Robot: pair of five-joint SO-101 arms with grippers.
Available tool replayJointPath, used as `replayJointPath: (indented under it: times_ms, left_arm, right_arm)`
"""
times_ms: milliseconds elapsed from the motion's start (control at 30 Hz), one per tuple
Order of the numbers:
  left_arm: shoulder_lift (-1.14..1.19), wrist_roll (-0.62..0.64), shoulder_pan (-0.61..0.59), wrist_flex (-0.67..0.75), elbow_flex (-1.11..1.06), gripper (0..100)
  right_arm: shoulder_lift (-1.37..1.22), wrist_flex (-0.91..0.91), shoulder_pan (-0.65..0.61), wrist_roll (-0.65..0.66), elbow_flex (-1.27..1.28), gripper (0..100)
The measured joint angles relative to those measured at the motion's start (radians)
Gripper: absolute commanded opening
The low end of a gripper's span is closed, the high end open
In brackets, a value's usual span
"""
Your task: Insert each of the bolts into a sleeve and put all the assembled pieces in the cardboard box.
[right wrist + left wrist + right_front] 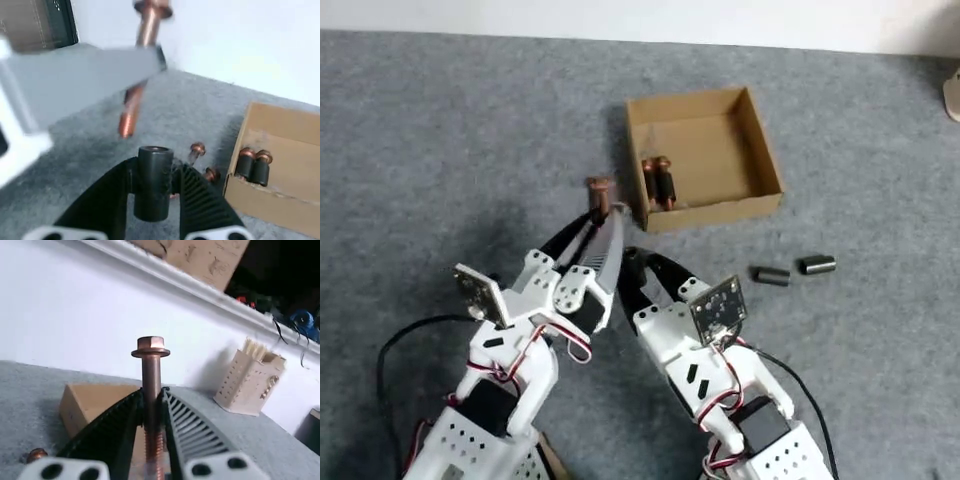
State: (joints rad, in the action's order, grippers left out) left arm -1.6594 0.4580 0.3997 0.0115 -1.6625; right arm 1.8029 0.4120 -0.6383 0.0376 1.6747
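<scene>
A copper flange bolt is held upright, head up; a black sleeve is gripped upright below it. Two assembled pieces lie in the open cardboard box; one loose sleeve lies outside, near another

The threaded end of the copper flanged bolt is visible between the black ribbed fingers of the left gripper and cut off at the left wrist view's edge. In the right wrist view a blurred pale grey arm part crosses the bolt's shaft, and the right gripper, clamped on a black cylindrical sleeve, hides the shafts of two loose copper bolts. A cream object is cut off at the high view's edge.
</scene>
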Motion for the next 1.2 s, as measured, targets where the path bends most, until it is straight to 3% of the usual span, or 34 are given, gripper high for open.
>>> replayJointPath:
  times_ms: [500,1200]
  left_arm:
    - [0.000,0.000,0.046,0.035,0.000,0]
    - [0.002,0.000,0.023,0.044,-0.017,0]
  right_arm:
    - [0.002,0.012,-0.054,0.000,0.000,0.5]
    - [0.002,0.012,-0.069,0.000,0.000,0.5]
